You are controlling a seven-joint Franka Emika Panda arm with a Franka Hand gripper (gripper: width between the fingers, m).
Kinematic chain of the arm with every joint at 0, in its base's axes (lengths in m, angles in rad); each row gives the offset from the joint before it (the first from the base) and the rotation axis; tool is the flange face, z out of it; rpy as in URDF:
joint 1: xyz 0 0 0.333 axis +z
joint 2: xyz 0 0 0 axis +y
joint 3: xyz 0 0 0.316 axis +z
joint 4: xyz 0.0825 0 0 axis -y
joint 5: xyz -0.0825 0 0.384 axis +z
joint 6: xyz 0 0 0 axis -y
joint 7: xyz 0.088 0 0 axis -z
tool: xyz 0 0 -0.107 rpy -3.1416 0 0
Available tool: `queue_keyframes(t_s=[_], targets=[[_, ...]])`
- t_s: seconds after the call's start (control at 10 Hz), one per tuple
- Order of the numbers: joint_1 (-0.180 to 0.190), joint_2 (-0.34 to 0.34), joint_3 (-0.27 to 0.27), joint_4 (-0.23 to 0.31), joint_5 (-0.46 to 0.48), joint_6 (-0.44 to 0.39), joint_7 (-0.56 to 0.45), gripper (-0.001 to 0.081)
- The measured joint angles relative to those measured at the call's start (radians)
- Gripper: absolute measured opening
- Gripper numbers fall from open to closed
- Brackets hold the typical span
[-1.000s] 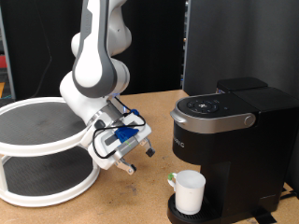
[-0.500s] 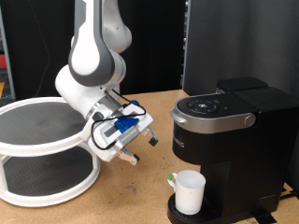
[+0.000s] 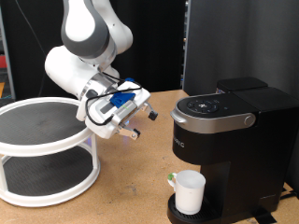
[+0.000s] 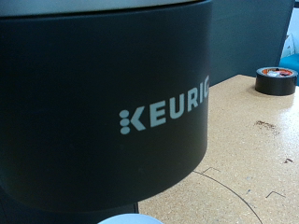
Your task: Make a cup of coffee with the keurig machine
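Observation:
The keurig machine point(image 3: 229, 140) is matte black with a silver-trimmed lid, and stands at the exterior view's right. The lid is down. The white cup point(image 3: 190, 191) stands on the drip tray under its spout. My gripper point(image 3: 143, 124) hangs in the air to the left of the machine, at about lid height and well apart from it. Its fingers are spread and hold nothing. In the wrist view the machine's front with the white logo point(image 4: 163, 114) fills the left and middle of the frame. The cup's rim point(image 4: 131, 219) just shows at the edge. The fingers do not show there.
A white two-tier round rack point(image 3: 42, 140) with dark mesh shelves stands at the exterior view's left. A black tape roll point(image 4: 277, 79) lies on the wooden table point(image 3: 131, 191) beside the machine. A dark panel point(image 3: 238, 42) stands behind the machine.
The arm has lifted the gripper up and slightly right, from low over the table to about the height of the machine's lid. The cup and machine have not moved.

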Motion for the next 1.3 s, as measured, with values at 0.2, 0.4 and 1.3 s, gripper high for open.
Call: queue_keyframes(t_s=[0.2, 0.4, 1.3], targets=[[0.000, 0.006, 0.001, 0.000, -0.020, 0.002, 0.002, 0.0808], [0.000, -0.027, 0.018, 0.005, -0.062, -0.003, 0.071, 0.0808], [-0.050, -0.301, 0.158, 0.081, -0.247, -0.002, 0.539, 0.0808]])
